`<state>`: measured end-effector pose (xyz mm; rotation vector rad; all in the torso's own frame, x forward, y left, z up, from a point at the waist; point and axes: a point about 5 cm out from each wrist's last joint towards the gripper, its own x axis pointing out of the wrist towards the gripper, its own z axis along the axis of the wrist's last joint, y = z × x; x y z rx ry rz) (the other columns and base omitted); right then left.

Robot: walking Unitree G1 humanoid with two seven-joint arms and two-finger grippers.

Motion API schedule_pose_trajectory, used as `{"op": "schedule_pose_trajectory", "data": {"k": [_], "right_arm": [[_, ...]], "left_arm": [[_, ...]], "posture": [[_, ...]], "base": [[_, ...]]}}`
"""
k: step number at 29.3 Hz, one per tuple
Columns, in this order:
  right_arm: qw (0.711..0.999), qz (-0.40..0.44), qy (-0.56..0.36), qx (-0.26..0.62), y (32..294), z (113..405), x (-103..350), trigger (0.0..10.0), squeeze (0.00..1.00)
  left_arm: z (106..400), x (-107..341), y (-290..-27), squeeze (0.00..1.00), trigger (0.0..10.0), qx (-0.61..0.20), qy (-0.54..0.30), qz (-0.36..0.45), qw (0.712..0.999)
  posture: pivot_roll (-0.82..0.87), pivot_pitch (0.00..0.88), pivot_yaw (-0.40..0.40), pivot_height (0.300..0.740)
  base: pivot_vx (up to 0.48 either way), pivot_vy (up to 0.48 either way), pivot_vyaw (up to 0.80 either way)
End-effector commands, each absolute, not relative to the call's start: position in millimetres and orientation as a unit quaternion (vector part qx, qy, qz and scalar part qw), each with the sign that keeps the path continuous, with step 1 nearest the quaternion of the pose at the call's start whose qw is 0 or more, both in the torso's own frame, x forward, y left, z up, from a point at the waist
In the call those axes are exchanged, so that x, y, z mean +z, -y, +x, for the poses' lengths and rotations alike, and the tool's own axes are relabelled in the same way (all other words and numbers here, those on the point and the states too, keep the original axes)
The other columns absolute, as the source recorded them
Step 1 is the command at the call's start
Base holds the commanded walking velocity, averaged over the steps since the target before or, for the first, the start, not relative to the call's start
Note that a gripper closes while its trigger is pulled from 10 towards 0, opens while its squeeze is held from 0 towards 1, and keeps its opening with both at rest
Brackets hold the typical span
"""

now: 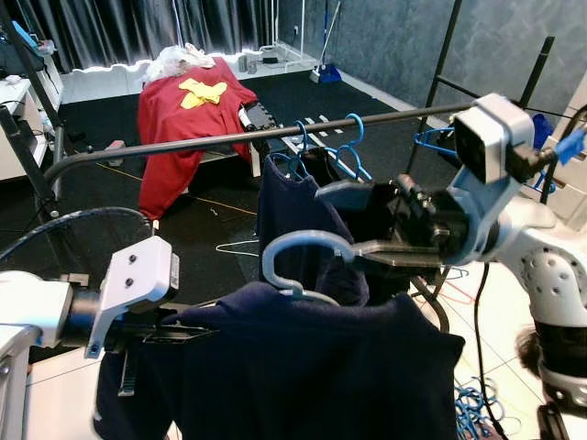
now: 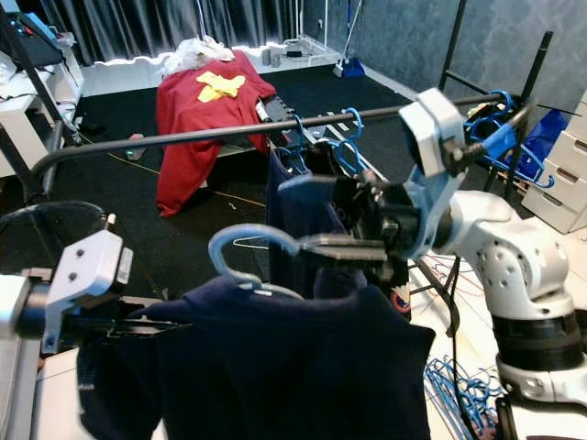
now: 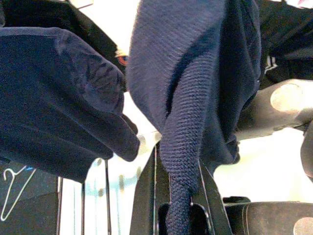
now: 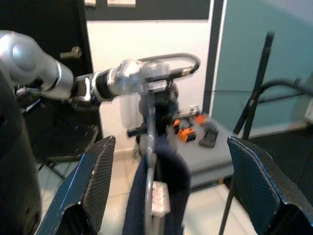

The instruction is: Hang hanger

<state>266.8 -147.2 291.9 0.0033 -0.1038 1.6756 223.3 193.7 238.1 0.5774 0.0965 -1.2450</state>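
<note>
A light blue hanger hook (image 1: 292, 249) rises from a navy sweater (image 1: 312, 367) held up in front of me, below the dark clothes rail (image 1: 211, 140). My left gripper (image 1: 170, 332) is shut on the sweater's left shoulder; in the left wrist view the knit (image 3: 186, 147) is pinched between its fingers (image 3: 146, 196). On the right, my right gripper (image 1: 362, 225) stands open with its fingers on either side of the hook. In the right wrist view the hook (image 4: 149, 122) stands between the two wide-apart fingers (image 4: 93, 181), touching neither.
Another navy garment (image 1: 289, 211) and several blue hangers (image 1: 348, 151) hang on the rail behind the sweater. A red cloth (image 1: 183, 115) drapes over furniture further back. More blue hangers (image 1: 472, 408) lie on the floor at right, near white drawers (image 2: 559, 174).
</note>
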Motion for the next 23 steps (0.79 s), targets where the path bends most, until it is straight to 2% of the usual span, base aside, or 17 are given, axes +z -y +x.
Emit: {"op": "schedule_pose_trajectory", "data": {"k": [1,7,13,17,18,23], "right_arm": [[0.664,-0.016,0.04,0.746,145,265,290,10.0,0.0],[0.669,-0.038,0.016,0.742,144,267,279,10.0,0.0],[0.686,-0.085,-0.039,0.722,145,273,259,10.0,0.0],[0.686,-0.112,-0.071,0.715,149,274,250,10.0,0.0],[0.685,-0.141,-0.101,0.708,152,274,242,10.0,0.0],[0.685,-0.16,-0.117,0.701,154,275,238,10.0,0.0]], "left_arm": [[226,240,-195,0.0,10.0,-0.565,-0.038,0.261,0.782],[226,240,-195,0.0,10.0,-0.563,-0.037,0.259,0.784],[228,244,-195,0.0,10.0,-0.559,-0.031,0.264,0.785],[228,246,-196,0.0,10.0,-0.558,-0.029,0.27,0.784],[228,247,-196,0.0,10.0,-0.557,-0.029,0.276,0.783],[228,248,-195,0.0,10.0,-0.559,-0.029,0.28,0.78]], "posture": [[-0.13,0.0,0.012,0.736],[-0.13,0.0,0.013,0.736],[-0.12,0.0,0.01,0.736],[-0.12,0.0,0.007,0.736],[-0.12,0.0,0.006,0.736],[-0.12,0.0,0.005,0.736]], "base": [[0.0,0.0,0.0],[0.0,0.0,0.0],[0.0,0.0,0.0],[0.0,0.0,0.0],[0.0,0.0,0.0],[0.0,0.0,0.0]]}}
